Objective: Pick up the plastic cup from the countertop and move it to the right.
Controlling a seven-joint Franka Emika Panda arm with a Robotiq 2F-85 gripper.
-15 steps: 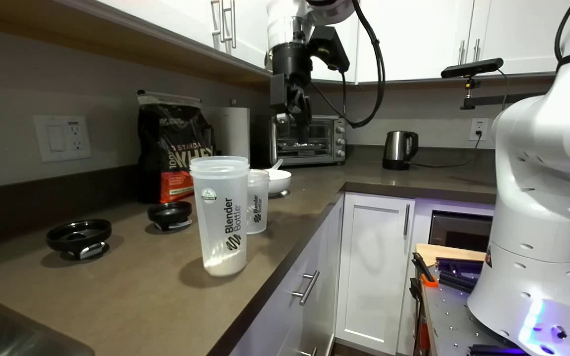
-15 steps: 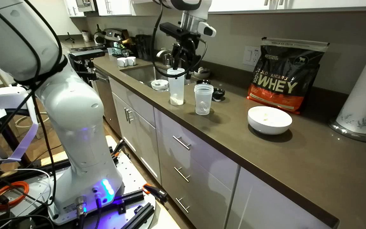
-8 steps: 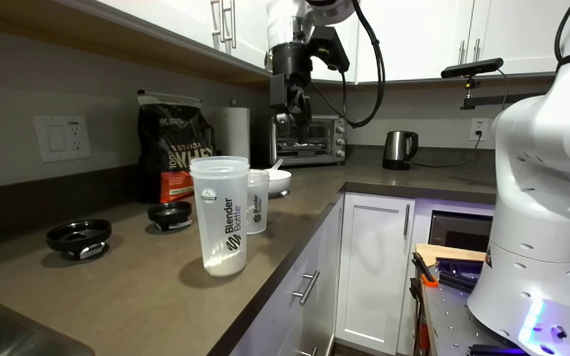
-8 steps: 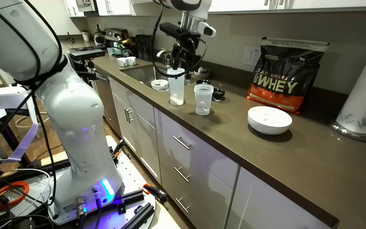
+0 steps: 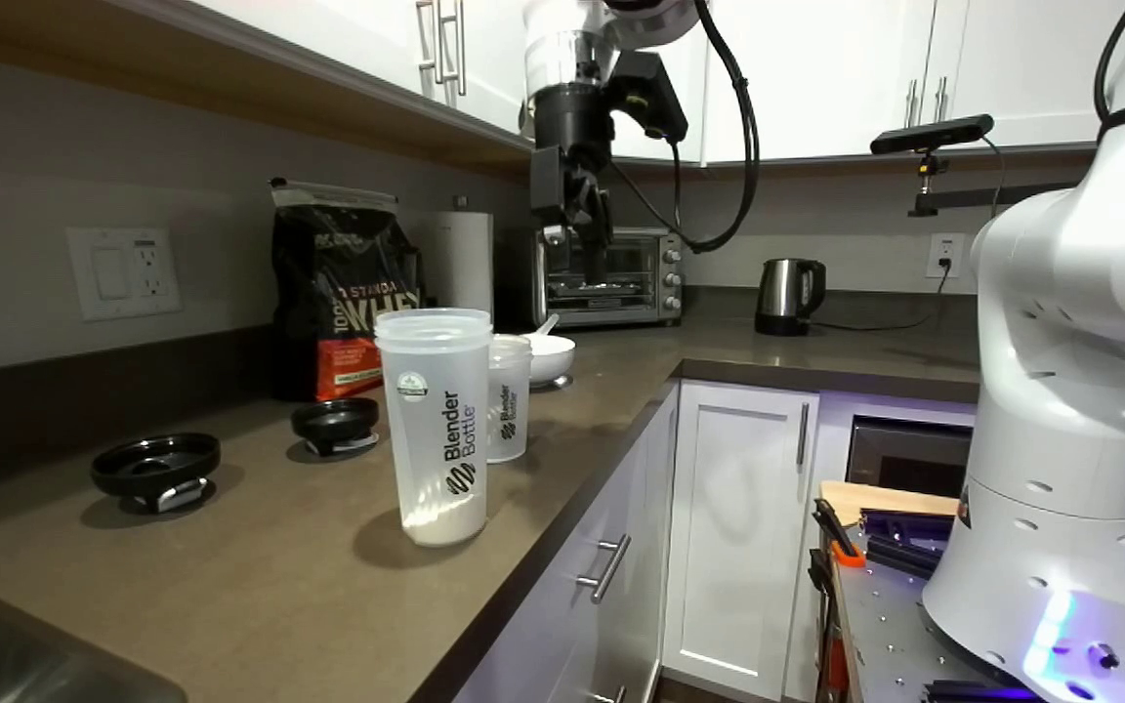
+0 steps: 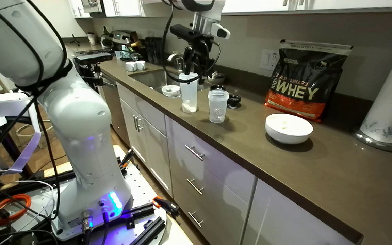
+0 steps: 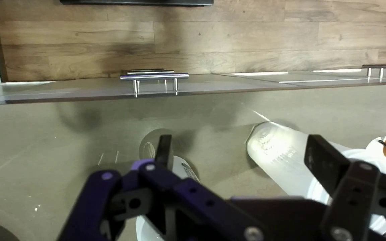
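The plastic cup [image 5: 440, 430] is a tall translucent tumbler with dark lettering and white powder at its bottom. It stands upright on the countertop [image 5: 299, 596], near the front edge. It also shows in an exterior view [image 6: 189, 97] and at the right of the wrist view [image 7: 276, 150]. My gripper [image 5: 582, 239] hangs above the countertop, higher than the cup. In the wrist view my gripper [image 7: 241, 152] is open with nothing between its fingers. The right finger overlaps the upper part of the cup in the picture. Whether it touches the cup cannot be told, but it looks apart.
A shorter translucent cup [image 6: 217, 109] stands beside the tall one. Two black lids [image 5: 157, 464] lie towards the wall. A white bowl [image 6: 288, 129], a black whey bag [image 6: 306, 81] and a paper towel roll [image 6: 388, 105] stand further along. A sink [image 5: 25, 664] lies at the opposite end.
My gripper has shifted very slightly to the left in both exterior views during the last half second. The cups and other objects have not moved.
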